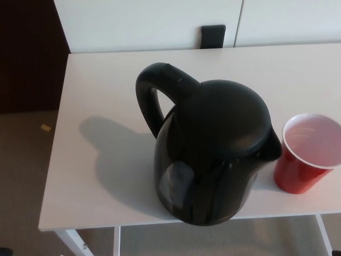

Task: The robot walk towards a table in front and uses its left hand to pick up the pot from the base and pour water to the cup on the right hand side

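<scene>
Hands out of view; pot upright on table, cup just beside.

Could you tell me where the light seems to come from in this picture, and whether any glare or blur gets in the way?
Head view: the black kettle casts a soft shadow leftward across the white table, so light likely comes from the right; a pale reflection sits low on the kettle's body; the red cup is cut by the right edge; the picture is slightly soft, yet outlines read clearly.
</scene>
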Motion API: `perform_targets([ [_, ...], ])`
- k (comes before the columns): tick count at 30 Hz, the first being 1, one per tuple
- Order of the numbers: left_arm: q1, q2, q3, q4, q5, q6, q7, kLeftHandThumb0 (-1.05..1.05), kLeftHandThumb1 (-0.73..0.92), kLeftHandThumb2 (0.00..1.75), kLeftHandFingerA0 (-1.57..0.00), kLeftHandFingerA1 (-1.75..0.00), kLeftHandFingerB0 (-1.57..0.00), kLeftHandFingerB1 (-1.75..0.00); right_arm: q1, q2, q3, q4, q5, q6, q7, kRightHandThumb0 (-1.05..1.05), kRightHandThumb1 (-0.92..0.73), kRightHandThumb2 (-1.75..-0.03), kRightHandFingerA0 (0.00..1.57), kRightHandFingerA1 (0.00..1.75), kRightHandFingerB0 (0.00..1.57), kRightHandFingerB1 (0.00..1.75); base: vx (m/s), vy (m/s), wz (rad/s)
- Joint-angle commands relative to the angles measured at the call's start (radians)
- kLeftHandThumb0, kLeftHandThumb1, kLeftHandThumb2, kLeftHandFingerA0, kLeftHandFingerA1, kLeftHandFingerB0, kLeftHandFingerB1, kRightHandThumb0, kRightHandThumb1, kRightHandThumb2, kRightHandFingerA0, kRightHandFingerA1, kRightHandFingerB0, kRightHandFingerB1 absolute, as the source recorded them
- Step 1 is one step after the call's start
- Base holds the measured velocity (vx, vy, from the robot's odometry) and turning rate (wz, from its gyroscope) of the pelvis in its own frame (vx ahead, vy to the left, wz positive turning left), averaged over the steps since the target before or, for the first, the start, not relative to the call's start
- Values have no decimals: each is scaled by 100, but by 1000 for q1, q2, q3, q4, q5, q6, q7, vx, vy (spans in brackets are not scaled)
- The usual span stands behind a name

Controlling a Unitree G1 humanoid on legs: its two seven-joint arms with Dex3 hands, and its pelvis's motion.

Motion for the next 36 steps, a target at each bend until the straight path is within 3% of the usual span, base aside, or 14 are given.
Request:
perform_targets([
  [1,-23,37,138,-43,-136,45,7,-22,34,52,-36,-53,-33,-45,20,-10,-10,-1,8,5,1,-57,-72,-62,33,52,15,34,0,0,0],
  [4,-25,63,177,-76,-137,55,3,-22,34,52,-36,-53,-33,-45,23,-13,-3,-1,-4,8,-7,-57,-72,-62,33,52,15,34,0,0,0],
  [5,-58,118,219,-139,-174,56,-33,-40,29,50,-28,-51,-24,-43,10,-16,-15,1,9,12,2,-58,-52,-89,25,58,9,46,0,0,0],
  [10,-95,192,302,-275,-222,88,-94,-40,29,50,-28,-51,-24,-43,-8,-20,-38,3,25,19,16,-58,-52,-89,25,58,9,46,-4,0,1],
  [13,-150,292,354,-670,-328,162,-178,-58,17,54,-16,-69,-18,-60,-2,-7,-54,1,42,22,22,-41,-47,-98,28,62,3,48,0,0,0],
  [14,-163,298,342,-753,-333,172,-183,-21,-9,71,-28,-65,-26,-62,-5,-7,-50,1,37,26,16,-50,-69,-60,30,50,16,34,0,0,0],
  [15,-181,305,326,-851,-339,182,-190,-21,-9,71,-28,-65,-26,-62,-9,-7,-45,1,31,31,9,-50,-69,-60,30,50,16,34,0,0,0],
  [18,-179,299,301,-980,-344,215,-192,-22,-6,72,-24,-61,-23,-59,-6,-6,-46,2,31,31,9,-50,-69,-60,31,53,16,34,0,0,0],
  [19,-179,288,275,-1057,-340,225,-192,-73,30,51,-34,-47,-34,-39,-5,-5,-50,5,36,28,15,-50,-69,-60,31,56,16,35,0,0,0],
  [27,-178,221,144,-1276,-301,285,-189,-61,36,53,-27,-34,-26,-30,-13,-8,-55,7,38,24,18,-57,-52,-88,27,60,10,46,0,0,0],
  [28,-185,171,49,-1325,-218,306,-160,-28,19,81,-6,-51,-6,-49,-6,-11,-54,1,37,25,18,-51,-69,-60,31,54,16,34,0,0,0],
  [32,-187,141,-25,-1369,-153,340,-134,-57,43,54,-21,-31,-18,-28,4,-16,-56,-4,38,23,17,-51,-69,-60,32,53,16,33,0,0,0],
  [33,-192,120,-62,-1367,-132,353,-130,-30,27,85,0,-48,0,-47,4,-15,-62,-2,44,21,21,-51,-68,-60,31,54,16,34,0,0,0],
  [36,-205,85,-138,-1368,-88,382,-116,-31,26,85,0,-48,0,-47,3,-14,-80,-2,58,13,30,-53,-68,-60,30,57,16,35,0,0,0],
])
